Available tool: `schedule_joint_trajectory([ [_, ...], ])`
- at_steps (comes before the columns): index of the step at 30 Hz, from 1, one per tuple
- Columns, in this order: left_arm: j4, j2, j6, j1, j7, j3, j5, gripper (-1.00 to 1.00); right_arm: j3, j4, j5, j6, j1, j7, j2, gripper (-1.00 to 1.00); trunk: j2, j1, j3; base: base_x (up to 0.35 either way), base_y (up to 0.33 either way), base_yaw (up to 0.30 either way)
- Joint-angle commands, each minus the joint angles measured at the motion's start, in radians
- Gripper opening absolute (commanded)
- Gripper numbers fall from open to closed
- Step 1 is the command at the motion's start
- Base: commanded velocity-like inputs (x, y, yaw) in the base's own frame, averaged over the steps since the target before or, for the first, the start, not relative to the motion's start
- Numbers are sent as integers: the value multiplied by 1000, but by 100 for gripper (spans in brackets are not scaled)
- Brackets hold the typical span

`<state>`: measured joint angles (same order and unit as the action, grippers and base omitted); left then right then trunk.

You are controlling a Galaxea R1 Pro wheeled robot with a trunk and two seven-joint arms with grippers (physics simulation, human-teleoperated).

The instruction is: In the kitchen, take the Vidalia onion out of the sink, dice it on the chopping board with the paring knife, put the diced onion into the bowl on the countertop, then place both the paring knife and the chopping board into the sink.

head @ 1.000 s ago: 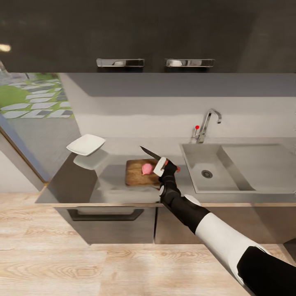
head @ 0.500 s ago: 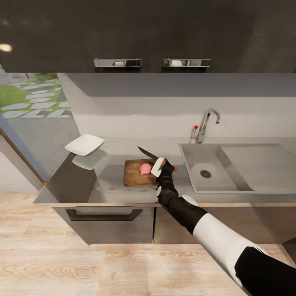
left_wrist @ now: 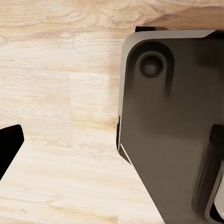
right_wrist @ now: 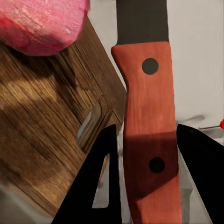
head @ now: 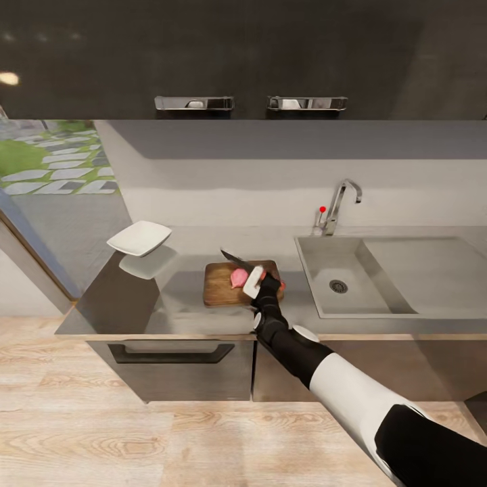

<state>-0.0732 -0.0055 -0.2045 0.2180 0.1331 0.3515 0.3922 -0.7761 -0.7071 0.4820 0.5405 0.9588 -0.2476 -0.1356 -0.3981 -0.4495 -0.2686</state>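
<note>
Right wrist view, right end effector (right_wrist: pixel 144 154) clamping paring knife (right_wrist: pixel 147 121) handle

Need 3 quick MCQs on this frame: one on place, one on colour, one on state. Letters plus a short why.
1. Where is the onion?
A. in the sink
B. on the board
C. in the bowl

2. What colour is the knife handle?
A. red-orange
B. black
C. white

3. What state is the right gripper in?
A. open over the sink
B. shut on the onion
C. shut on the knife

Answers:
1 B: the pink bulb sits whole on the brown board, left of the sink, while the bowl holds nothing.
2 A: the right wrist view shows a red-orange handle with two dark rivets.
3 C: the handle sits between the two fingers, with the blade pointing over the onion.
</note>
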Motion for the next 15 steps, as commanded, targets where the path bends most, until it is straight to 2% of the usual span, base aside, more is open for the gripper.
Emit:
schedule_joint_trajectory([
  [1,-3,-1,-6,1,0,8,7,100,-4,7,4,1,1,-2,-1,-100,-2,-1,-2,0,0,0],
  [10,-3,0,-6,1,0,8,7,100,-3,21,4,-10,1,-2,-2,-100,-2,-1,-2,0,0,0],
  [12,5,11,-7,1,3,7,5,100,-3,32,15,-21,1,-14,-14,-100,-2,-1,-2,0,0,0],
  [14,5,12,-7,1,2,7,5,100,-3,44,22,-32,1,-24,-25,-100,-2,-1,-2,0,0,0],
  [15,5,8,-7,1,2,8,6,100,-2,49,16,-38,1,-30,-23,-100,-2,-1,-2,0,0,0],
])
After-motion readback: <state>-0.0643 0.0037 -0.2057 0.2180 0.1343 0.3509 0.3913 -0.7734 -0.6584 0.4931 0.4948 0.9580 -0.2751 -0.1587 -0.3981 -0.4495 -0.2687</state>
